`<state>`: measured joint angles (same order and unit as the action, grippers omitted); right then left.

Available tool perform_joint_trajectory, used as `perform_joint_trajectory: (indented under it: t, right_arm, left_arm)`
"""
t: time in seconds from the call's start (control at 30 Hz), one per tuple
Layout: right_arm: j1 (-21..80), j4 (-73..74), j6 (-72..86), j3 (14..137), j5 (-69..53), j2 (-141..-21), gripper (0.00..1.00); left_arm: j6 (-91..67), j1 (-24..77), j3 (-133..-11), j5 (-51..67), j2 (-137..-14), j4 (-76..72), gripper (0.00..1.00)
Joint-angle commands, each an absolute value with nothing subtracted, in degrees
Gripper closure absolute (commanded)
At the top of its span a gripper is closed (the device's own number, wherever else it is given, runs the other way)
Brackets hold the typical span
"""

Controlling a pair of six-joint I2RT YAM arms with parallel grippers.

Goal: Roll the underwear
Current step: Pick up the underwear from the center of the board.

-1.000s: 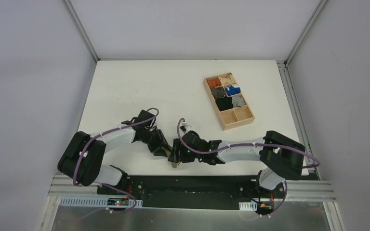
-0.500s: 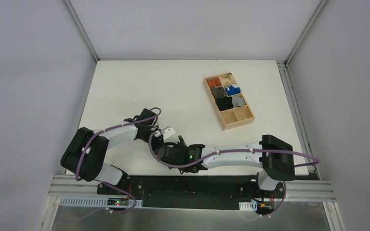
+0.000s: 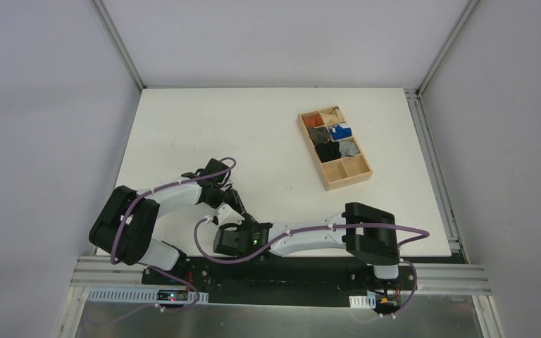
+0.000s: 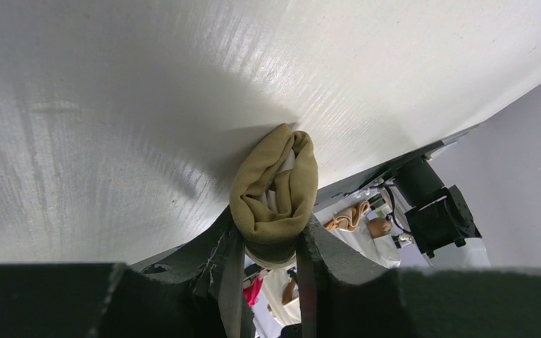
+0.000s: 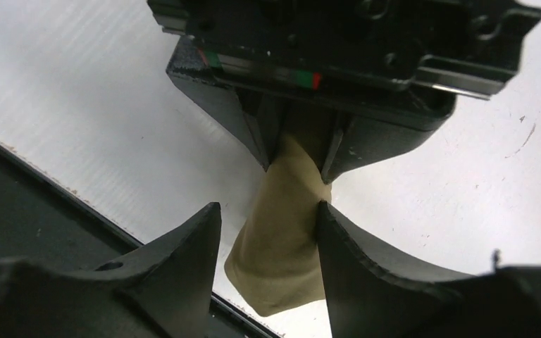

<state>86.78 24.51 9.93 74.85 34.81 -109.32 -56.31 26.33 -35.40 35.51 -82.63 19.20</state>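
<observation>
The underwear [image 4: 275,186] is an olive-khaki roll with a strip of cream showing in its folds. My left gripper [image 4: 271,243] is shut on one end of it, low over the white table. In the right wrist view the same roll [image 5: 282,246] hangs down from the left gripper [image 5: 299,151]. It passes between my right gripper's [image 5: 268,229] spread fingers and lies against one finger [image 5: 352,253], with a gap at the other. In the top view both grippers, left [image 3: 238,210] and right [image 3: 224,236], meet near the table's front edge and hide the roll.
A wooden compartment tray [image 3: 346,185] stands at the back right, with small orange, grey, blue and black fabric bundles in most cells. The table's near edge and the black mounting rail [image 3: 282,271] lie just below the grippers.
My right arm has swung left and toward the near edge, so its gripper now sits just in front of the left one. The left gripper has stayed about where it was, still holding the roll.
</observation>
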Motion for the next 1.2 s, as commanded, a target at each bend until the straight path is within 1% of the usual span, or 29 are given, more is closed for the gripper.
perform_joint_trajectory:
  t: [0.0,0.27,0.4,0.5,0.53,0.67,0.77,0.83,0.97,1.17]
  right_arm:
    - [87.1,25.0,8.0,76.9,36.0,-111.3,0.49]
    - [87.1,24.8,9.8,76.3,36.8,-114.1,0.72]
    - [86.8,25.2,11.7,74.8,37.5,-114.2,0.88]
    - [86.0,24.7,13.9,72.1,37.8,-112.3,1.00]
    - [85.7,24.3,14.9,71.3,37.8,-111.3,1.00]
    - [84.2,22.5,17.8,66.9,36.6,-106.4,1.00]
    - [83.5,21.7,19.3,64.2,36.1,-103.3,1.00]
    - [83.0,21.2,20.2,62.4,35.7,-101.5,1.00]
    - [82.3,21.2,21.3,60.0,36.0,-98.8,1.00]
    - [82.0,21.0,21.2,59.2,36.9,-97.1,1.00]
  left_arm:
    - [-55.2,27.0,-36.2,33.2,-83.3,22.5,1.00]
    - [-55.2,27.0,-36.6,33.0,-82.7,23.1,1.00]
    - [-54.7,27.0,-37.1,33.0,-81.1,24.0,1.00]
    - [-54.2,27.0,-38.1,32.4,-79.0,25.5,1.00]
    - [-53.9,27.0,-38.5,32.4,-78.5,26.2,1.00]
    - [-52.5,26.8,-40.7,31.8,-76.7,29.4,0.77]
    - [-51.2,25.9,-42.4,31.3,-74.5,31.9,0.65]
    - [-50.2,24.6,-44.0,31.3,-73.2,33.8,0.58]
    - [-47.9,21.8,-47.4,31.5,-71.2,37.6,0.54]
    - [-46.2,19.1,-48.8,31.6,-71.0,40.0,0.54]
